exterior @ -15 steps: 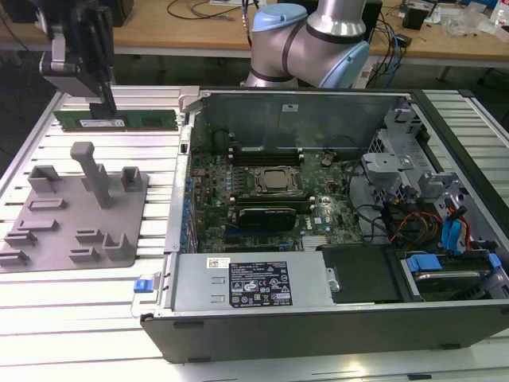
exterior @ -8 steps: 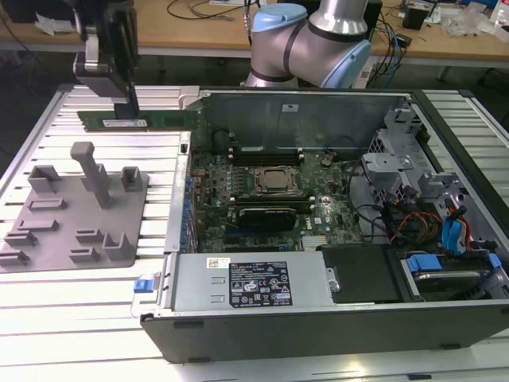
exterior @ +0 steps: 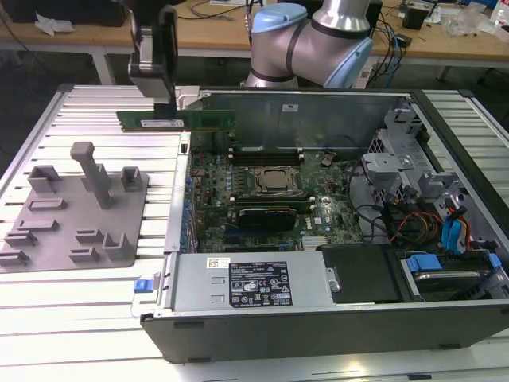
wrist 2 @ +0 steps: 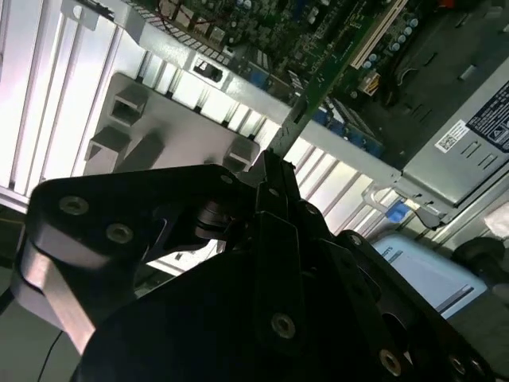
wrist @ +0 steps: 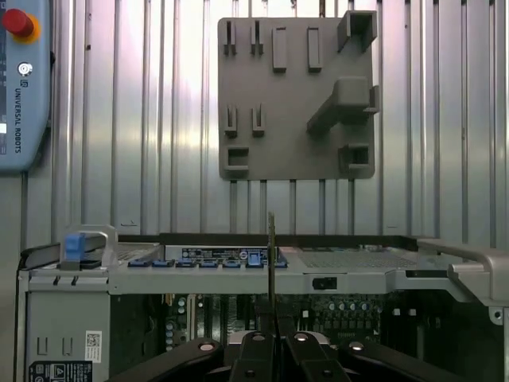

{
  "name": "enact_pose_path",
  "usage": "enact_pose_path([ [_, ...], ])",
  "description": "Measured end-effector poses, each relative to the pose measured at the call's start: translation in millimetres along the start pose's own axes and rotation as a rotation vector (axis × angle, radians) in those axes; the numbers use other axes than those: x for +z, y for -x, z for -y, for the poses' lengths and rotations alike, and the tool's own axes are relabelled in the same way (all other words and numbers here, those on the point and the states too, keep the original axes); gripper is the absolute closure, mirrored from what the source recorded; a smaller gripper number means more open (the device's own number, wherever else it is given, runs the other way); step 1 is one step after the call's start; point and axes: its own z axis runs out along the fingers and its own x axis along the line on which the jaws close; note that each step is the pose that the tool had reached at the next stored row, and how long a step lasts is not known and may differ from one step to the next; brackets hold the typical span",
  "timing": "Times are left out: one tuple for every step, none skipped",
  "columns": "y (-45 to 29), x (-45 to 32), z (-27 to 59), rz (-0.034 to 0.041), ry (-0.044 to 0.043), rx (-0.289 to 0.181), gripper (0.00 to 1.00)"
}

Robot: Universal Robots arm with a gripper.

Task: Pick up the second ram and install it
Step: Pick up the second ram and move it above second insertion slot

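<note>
- The black and silver end effector point(exterior: 163, 102) is clenched on the long, thin green circuit-board stick point(exterior: 199, 118).
- The stick hangs level in the air, over the rim of the open grey computer case point(exterior: 238, 318) at the exterior view's left.
- A grey moulded holder plate point(exterior: 79, 199) lies on the ribbed metal surface point(exterior: 95, 111) beside the case.

The exterior view looks down from high beyond the bench's point(exterior: 87, 107) near edge, taking in the case point(exterior: 318, 330) and tray point(exterior: 135, 211) whole. Both wrist views sit close behind the gripper point(wrist: 271, 330), the first looking straight down and the second slanted, and they share the case wall and tray.
</note>
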Motion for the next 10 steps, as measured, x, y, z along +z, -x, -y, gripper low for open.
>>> enact_pose_path([
  [0.0, -0.2, 3.2, -0.0001, 0.0001, 0.0, 0.91],
  [-0.1, -0.3, 9.3, 0.0, 0.0, 0.0, 0.91],
  [-0.2, -0.5, 14.7, 0.0, 0.0, 0.0, 0.91],
  [-0.2, -0.7, 19.2, 0.0, 0.0, 0.0, 0.91],
  [-0.2, -0.9, 25.5, 0.0001, 0.0, 0.0, 0.91],
  [-0.3, -1.1, 31.6, 0.0, 0.0, 0.0, 0.91],
  [-0.3, -1.4, 38.4, 0.0, 0.0, 0.0, 0.91],
  [-0.5, -1.6, 45.5, 0.0, 0.0001, 0.0, 0.91],
  [-0.5, -1.8, 51.9, 0.0, 0.0, 0.0, 0.91],
  [-0.6, -2.0, 58.8, 0.0, 0.0, 0.0, 0.91],
])
